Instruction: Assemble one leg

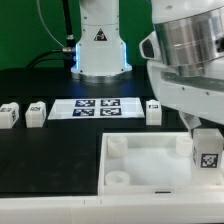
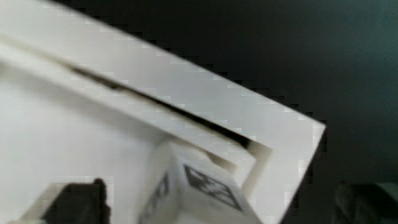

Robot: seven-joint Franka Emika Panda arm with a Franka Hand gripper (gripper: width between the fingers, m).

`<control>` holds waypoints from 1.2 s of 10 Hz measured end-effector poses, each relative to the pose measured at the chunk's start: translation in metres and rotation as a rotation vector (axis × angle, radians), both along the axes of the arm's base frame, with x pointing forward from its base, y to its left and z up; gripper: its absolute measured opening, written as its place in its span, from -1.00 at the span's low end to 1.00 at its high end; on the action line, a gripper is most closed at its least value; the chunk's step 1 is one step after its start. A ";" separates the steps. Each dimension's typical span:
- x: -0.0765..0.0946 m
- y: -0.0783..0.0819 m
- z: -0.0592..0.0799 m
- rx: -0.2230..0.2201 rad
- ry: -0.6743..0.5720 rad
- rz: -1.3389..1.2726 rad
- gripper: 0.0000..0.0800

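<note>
**Leg parked at the tray's corner, gripper right over it**

So the arm (image 1: 185, 50) is down on the exterior view's right, and it fills most of that side of the shot. Under it there's a leg (image 1: 207, 151) standing upright at the near right corner of the tray (image 1: 150, 150), tag facing the camera. The gripper (image 1: 203, 128) sits right on top of the leg. From the outside I honestly can't see the fingers well enough to call it.

Wrist view helps a bit: the leg (image 2: 199, 185) is tucked into the corner where the tray's rim (image 2: 214, 100) bends, and a dark fingertip (image 2: 75, 203) shows on one side of it, another dark bit at the other edge. Looks like the fingers straddle the leg, but they're open, not actually pinching it.

Rest of the table: the marker board (image 1: 97, 108) lies flat in the middle. Two spare blocks (image 1: 10, 115) (image 1: 36, 111) sit off on the exterior view's left, and one more block (image 1: 153, 111) is just beside the board's right end. The tray has a round socket (image 1: 117, 145) at its near-left corner.
</note>
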State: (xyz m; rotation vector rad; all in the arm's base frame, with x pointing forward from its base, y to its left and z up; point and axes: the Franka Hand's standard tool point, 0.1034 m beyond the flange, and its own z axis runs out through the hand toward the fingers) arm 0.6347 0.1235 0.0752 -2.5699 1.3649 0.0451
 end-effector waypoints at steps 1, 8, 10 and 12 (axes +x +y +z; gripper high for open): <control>0.002 -0.002 0.001 -0.025 -0.035 0.134 0.60; 0.010 -0.013 0.000 -0.203 -0.195 1.051 0.62; 0.010 -0.011 0.000 -0.212 -0.206 1.068 0.62; 0.010 -0.011 0.000 -0.204 -0.195 0.991 -0.01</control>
